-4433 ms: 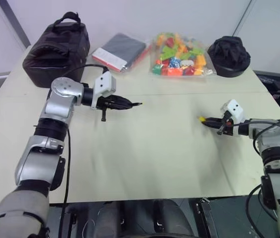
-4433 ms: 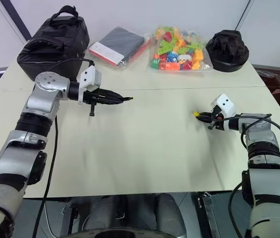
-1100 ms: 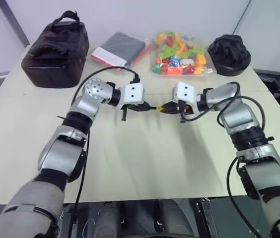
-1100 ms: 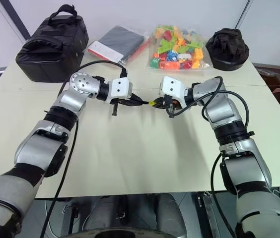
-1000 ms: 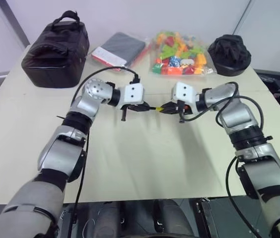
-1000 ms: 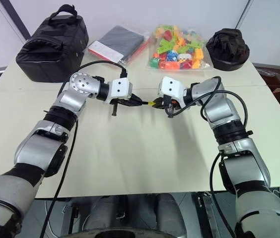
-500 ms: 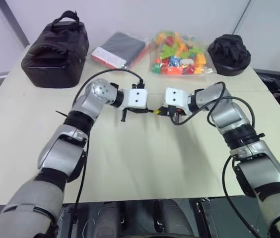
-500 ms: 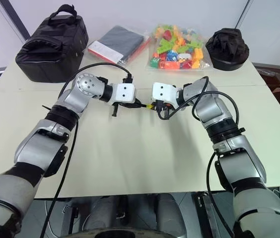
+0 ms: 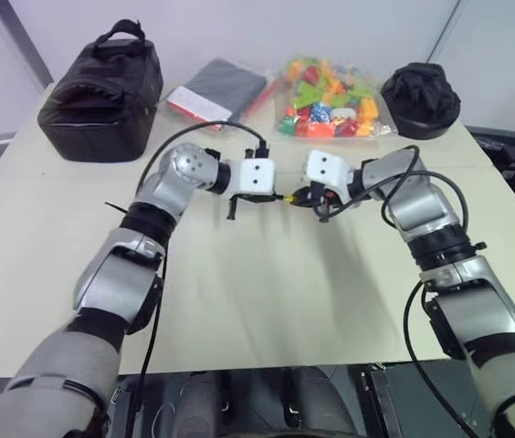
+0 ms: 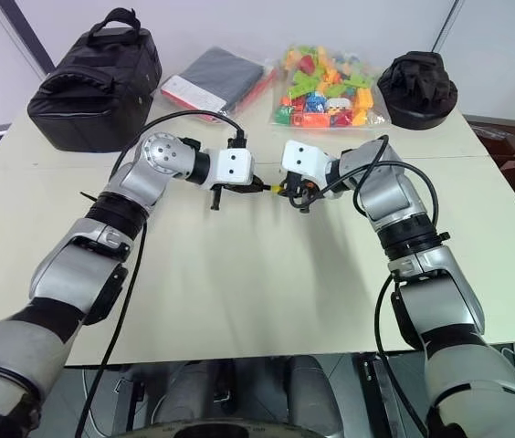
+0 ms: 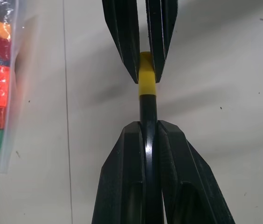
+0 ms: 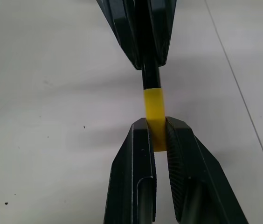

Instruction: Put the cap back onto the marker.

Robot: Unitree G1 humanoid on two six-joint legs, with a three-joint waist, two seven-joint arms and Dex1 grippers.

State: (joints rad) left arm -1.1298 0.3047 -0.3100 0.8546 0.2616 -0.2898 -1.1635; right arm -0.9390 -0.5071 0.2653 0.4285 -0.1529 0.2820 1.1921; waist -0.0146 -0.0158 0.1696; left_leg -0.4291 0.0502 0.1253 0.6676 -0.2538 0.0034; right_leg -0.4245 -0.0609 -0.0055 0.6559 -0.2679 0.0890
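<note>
My left gripper is clamped tight on the marker, its two fingers pressed against the black barrel with no gap to either side. My right gripper is closed the same way on the cap, pinching the yellow cylinder between its fingertips. The two grippers meet tip to tip above the middle of the table, raised clear of its surface. The cap sits in line with the marker and touches its end: the black barrel runs straight into the yellow piece with no gap that I can see between them. How far the cap is pushed on I cannot tell. Beyond my hands, along the far edge of the table, lie a black bag, a bag of coloured blocks and a dark cap-shaped bundle.
</note>
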